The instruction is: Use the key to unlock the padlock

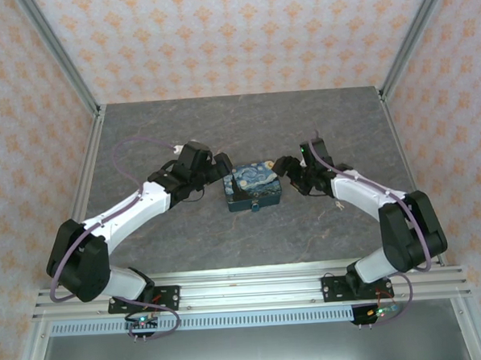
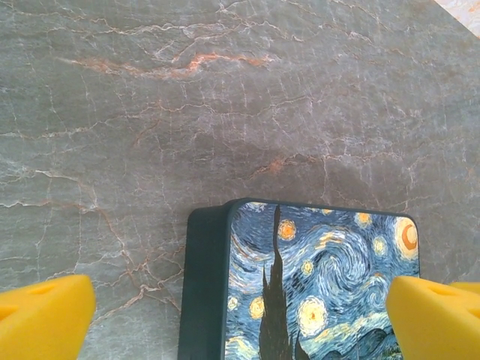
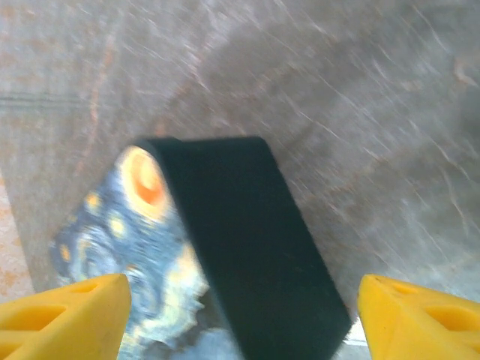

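The painted box with swirls and stars sits in the middle of the top view, on the grey stone table. A tiny dark bit sticks to the lower side of the box there. I think that is the padlock, but it is too small to be sure.

The left gripper is just left of the box. Its yellow fingers are spread far apart, at the two bottom corners of its own view, and nothing is between them but the box top lower down.

The right gripper is just right of the box. Its yellow fingers are spread wide too. The dark end of the box lies between them, but they do not touch it.

Both grippers are empty. So I think the job is only at the start. The key must be found and picked up, put in the lock and turned. The lock looks not yet touched.
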You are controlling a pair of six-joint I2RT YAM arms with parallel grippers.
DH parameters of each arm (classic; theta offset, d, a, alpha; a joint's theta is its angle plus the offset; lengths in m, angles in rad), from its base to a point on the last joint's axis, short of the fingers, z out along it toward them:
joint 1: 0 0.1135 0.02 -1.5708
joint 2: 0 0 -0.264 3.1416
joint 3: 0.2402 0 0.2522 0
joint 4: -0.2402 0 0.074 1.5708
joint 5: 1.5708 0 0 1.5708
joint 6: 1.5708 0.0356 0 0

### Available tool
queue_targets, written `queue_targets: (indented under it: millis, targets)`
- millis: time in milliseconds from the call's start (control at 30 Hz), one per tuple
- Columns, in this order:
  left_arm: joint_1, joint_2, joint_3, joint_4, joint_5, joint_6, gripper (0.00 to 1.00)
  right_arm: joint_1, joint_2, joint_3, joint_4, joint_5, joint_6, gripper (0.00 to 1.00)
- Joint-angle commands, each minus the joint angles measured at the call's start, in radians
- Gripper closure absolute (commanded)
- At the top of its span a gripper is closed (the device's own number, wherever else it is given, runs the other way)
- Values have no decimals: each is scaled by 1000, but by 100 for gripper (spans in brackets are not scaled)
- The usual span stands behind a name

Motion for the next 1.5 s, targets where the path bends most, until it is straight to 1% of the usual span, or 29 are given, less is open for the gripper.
queue_targets:
  millis: [0, 233, 433, 500, 567, 600, 667, 733, 833, 967, 1067, 1200, 1267, 1467]
  targets:
    - [13, -34, 7, -24, 1, 32, 0, 29, -36, -44, 47, 14, 65, 21]
    - [16, -34, -3, -20, 7, 33, 0, 120, -29, -44, 97, 40, 125, 21]
    - [16, -45, -20, -8, -2, 29, 0, 193, 29, 16, 100, 58, 141, 22]
    - [16, -49, -23, -5, -5, 27, 0, 201, 39, 31, 88, 64, 136, 23]
    - [17, -52, -27, -3, -5, 28, 0, 201, 32, 41, 59, 80, 122, 22]
    - [17, -52, -29, -2, -4, 27, 0, 201, 20, 55, 18, 101, 103, 22]
    - [16, -58, -34, 4, 0, 24, 0, 193, -20, 79, -97, 182, 50, 22]
    - [18, -63, -35, 6, 2, 24, 0, 164, -73, 81, -185, 258, 10, 22]
    - [19, -71, -39, 17, 12, 17, 0, 69, -147, 61, -296, 338, -36, 22]
    - [18, -76, -41, 29, 28, 10, 0, -88, -204, 12, -378, 382, -92, 25]
    - [18, -72, -43, 36, 43, 5, 0, -164, -196, -5, -417, 414, -143, 27]
    - [19, -62, -42, 37, 61, 4, 0, -231, -164, -29, -411, 422, -180, 27]
    - [19, -60, -44, 36, 66, 3, 0, -259, -143, -37, -392, 405, -183, 27]
    - [18, -62, -53, 41, 70, 0, 0, -279, -54, -23, -369, 385, -210, 27]
